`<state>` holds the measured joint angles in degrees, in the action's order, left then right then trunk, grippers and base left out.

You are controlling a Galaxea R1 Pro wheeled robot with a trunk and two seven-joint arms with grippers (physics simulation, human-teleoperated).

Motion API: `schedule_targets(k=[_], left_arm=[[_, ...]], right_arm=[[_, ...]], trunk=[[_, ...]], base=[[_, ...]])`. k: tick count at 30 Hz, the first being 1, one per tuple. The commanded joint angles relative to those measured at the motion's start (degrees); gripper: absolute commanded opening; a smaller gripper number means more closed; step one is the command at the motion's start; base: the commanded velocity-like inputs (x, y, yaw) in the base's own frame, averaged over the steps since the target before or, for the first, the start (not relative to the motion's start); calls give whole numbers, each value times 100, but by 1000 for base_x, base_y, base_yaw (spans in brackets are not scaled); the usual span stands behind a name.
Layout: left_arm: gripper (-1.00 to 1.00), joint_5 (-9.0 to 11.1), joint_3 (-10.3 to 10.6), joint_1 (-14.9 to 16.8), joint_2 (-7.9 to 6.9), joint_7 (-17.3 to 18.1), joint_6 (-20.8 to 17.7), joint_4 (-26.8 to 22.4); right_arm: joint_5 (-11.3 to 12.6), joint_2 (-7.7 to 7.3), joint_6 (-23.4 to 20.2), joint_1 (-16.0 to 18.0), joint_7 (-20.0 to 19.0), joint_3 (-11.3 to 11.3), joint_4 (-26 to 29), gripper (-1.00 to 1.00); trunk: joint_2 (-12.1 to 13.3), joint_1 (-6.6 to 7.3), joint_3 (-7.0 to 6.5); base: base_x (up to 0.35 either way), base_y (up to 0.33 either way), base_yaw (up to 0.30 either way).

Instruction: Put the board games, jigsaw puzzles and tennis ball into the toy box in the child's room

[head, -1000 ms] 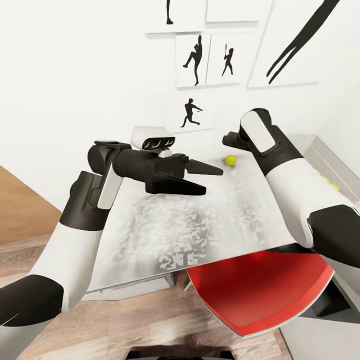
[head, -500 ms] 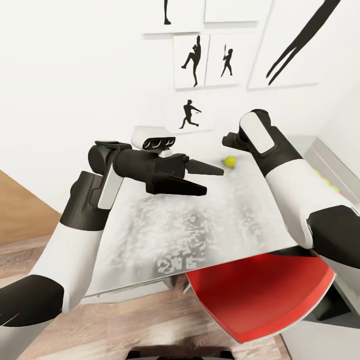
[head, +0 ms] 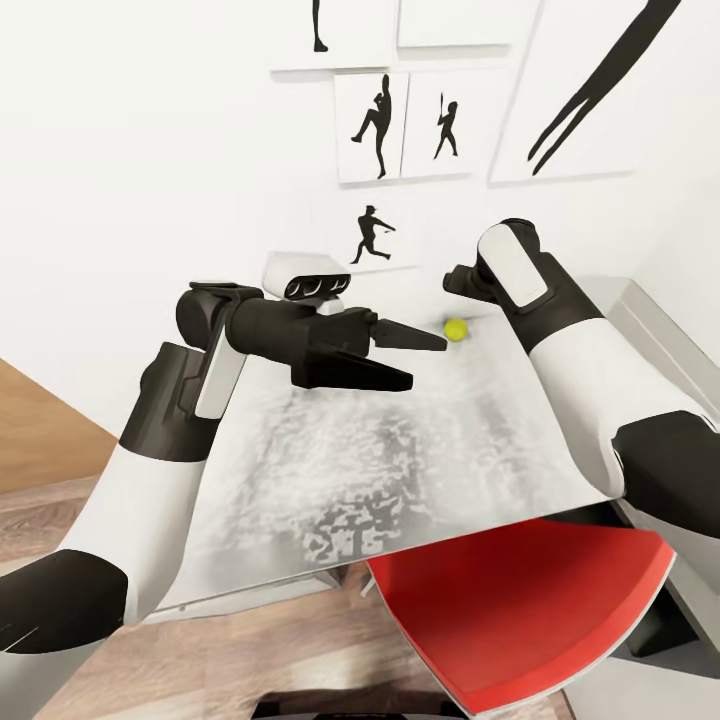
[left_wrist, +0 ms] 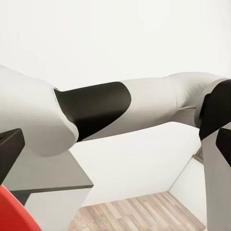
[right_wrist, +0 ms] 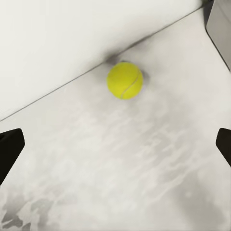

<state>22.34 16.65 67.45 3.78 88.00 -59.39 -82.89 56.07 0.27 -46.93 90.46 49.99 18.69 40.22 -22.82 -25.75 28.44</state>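
Note:
The tennis ball (head: 456, 329), small and yellow-green, lies on the table (head: 400, 470) close to the white wall. The right wrist view has the tennis ball (right_wrist: 124, 80) ahead on the mottled top, near the wall's foot. My right gripper (right_wrist: 115, 147) is open, with its dark fingertips (right_wrist: 9, 149) wide apart at the picture's two sides and nothing between them. In the head view its wrist (head: 465, 280) hovers just above and behind the ball. My left gripper (head: 428, 362) is open and empty over the table, and its upper tip points at the ball from the left.
A red chair (head: 530, 600) is tucked under the table's near right corner. A grey ledge (head: 655, 325) runs along the far right. Black baseball-player silhouettes (head: 372, 235) hang on the wall behind. Wood floor (head: 60, 510) shows to the left of the table.
The whole picture has shifted a little, so the camera moved. Both arms hold the same pose. The ball now sits slightly lower and closer to the left gripper's tip.

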Motion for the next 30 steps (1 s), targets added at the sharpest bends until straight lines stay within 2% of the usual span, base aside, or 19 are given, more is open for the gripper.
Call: schedule_targets(k=[1,30], left_arm=[[100,7,2,5,0,16,-61,1],[100,1,10,-3,2,16,-61,5]], right_arm=[[55,-5,-9,7,54,21,3,100],[61,-5,-9,7,54,21,3,100]], trunk=[[-10,-3,9],[-10,-3,9]], base=[[25,-5,0],[64,-28,0]])
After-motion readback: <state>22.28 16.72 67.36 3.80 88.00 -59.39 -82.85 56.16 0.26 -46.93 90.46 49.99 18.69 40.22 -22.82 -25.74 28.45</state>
